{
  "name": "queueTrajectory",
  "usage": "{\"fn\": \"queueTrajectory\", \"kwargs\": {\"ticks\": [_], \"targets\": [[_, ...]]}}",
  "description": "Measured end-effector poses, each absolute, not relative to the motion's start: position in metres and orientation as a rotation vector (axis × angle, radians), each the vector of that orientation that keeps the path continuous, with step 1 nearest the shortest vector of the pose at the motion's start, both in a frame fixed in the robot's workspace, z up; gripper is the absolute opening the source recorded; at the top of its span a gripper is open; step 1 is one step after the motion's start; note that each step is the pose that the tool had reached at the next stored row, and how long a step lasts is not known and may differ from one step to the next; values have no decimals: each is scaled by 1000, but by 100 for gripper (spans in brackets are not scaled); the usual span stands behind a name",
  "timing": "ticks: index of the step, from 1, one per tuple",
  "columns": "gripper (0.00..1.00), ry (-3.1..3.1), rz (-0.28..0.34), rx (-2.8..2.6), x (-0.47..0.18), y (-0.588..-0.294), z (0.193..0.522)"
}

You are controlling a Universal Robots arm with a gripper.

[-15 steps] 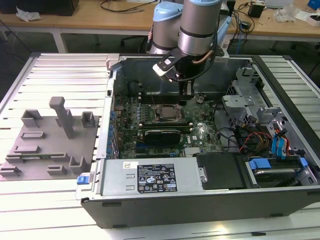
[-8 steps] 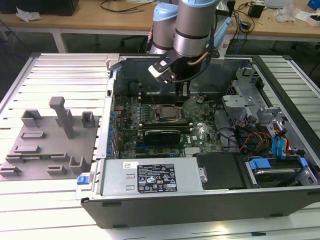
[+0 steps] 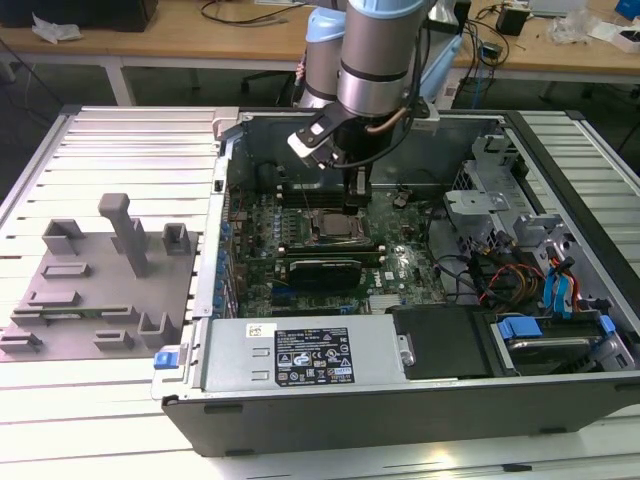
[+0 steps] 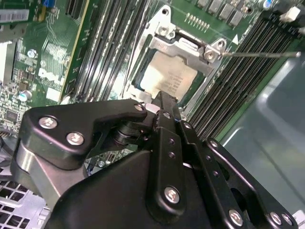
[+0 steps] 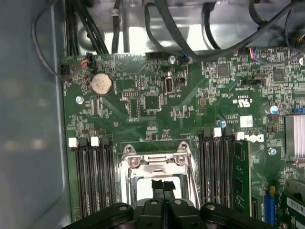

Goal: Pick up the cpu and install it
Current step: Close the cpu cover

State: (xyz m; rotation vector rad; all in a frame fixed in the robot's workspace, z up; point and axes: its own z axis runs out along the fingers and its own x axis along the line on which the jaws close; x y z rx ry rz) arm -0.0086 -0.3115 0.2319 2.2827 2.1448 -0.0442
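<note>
We see the cpu (image 4: 166, 76), a flat square chip with a pale silvery top, lying level within the metal socket frame (image 4: 189, 46).

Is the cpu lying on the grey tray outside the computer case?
No, in the second wrist view the cpu sits within the metal socket frame on the motherboard, at the tool's tip.

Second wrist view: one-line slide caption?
Hand poised over the cpu lying in the socket frame, memory slots on both sides.
</note>
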Motion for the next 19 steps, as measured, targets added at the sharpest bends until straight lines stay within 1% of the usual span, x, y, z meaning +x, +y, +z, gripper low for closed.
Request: {"fn": "queueTrajectory", "kwargs": {"ticks": [8, 19], "targets": [[11, 2147, -44, 2281, -16, -311, 231], [11, 2298, -43, 2125, -16, -311, 231]]}}
